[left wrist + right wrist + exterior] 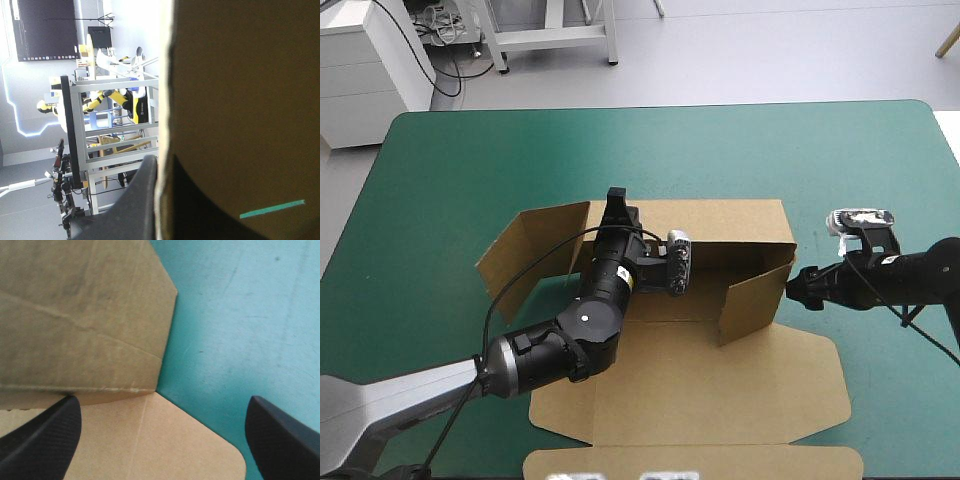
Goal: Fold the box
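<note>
The left gripper [617, 203] pinches the top edge of the far wall [720, 222] of the box [700, 380]. Its black fingers [144, 200] are all but closed, with the brown board between them, one on each face. The right gripper [164, 407] stands wide and empty, low over the teal-green cover [470, 170]. Between its fingers lie a rounded corner of the flat panel [150, 440] and bare cover. Straight ahead of it rises the right side wall [755, 300], close but seemingly untouched. The box sits mid-table, half formed: the far wall is upright and runs across the table, the left side wall [525, 260] splays outward, and the flat panel stretches toward the near edge. The right side wall's length runs from the far wall back toward the robot, and the right arm is plainly the nearer to it. Swinging that wall in against the held far wall looks the likely next job.
</note>
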You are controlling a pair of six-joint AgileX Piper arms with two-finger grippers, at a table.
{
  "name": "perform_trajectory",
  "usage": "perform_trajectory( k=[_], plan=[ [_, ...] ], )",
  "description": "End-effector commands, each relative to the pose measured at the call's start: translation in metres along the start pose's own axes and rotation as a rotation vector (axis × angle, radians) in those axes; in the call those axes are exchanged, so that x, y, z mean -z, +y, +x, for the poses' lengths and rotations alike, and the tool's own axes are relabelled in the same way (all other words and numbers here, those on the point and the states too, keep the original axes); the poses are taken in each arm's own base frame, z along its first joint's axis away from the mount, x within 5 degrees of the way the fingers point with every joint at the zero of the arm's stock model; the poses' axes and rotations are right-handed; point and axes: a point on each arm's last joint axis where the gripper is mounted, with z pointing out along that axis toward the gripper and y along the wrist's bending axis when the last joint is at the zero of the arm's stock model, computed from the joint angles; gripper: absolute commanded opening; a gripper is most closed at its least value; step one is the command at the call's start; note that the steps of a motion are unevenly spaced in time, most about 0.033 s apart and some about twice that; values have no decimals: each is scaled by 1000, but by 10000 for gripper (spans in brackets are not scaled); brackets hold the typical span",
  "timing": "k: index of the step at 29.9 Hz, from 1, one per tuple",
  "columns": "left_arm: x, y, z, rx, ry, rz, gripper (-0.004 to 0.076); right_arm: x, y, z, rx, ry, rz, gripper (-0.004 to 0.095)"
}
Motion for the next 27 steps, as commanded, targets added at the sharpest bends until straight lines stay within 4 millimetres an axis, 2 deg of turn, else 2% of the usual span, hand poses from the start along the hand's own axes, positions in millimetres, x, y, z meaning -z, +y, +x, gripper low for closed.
perform_trajectory(
  k=[1,8,17,21,27],
  plan=[
    [11,22,2,22,-13,-91,-8,7,8,-7,66,-128,-54,817],
    [11,22,2,22,-15,-91,-8,1,12,-4,120,-148,-99,817],
    [11,22,1,21,-19,-90,-8,-10,41,-10,274,-184,-98,817],
    [11,22,1,21,-19,-90,-8,-13,55,-10,278,-288,-51,817],
    [11,22,1,21,-19,-90,-8,-17,64,7,289,-398,43,817]
  ],
)
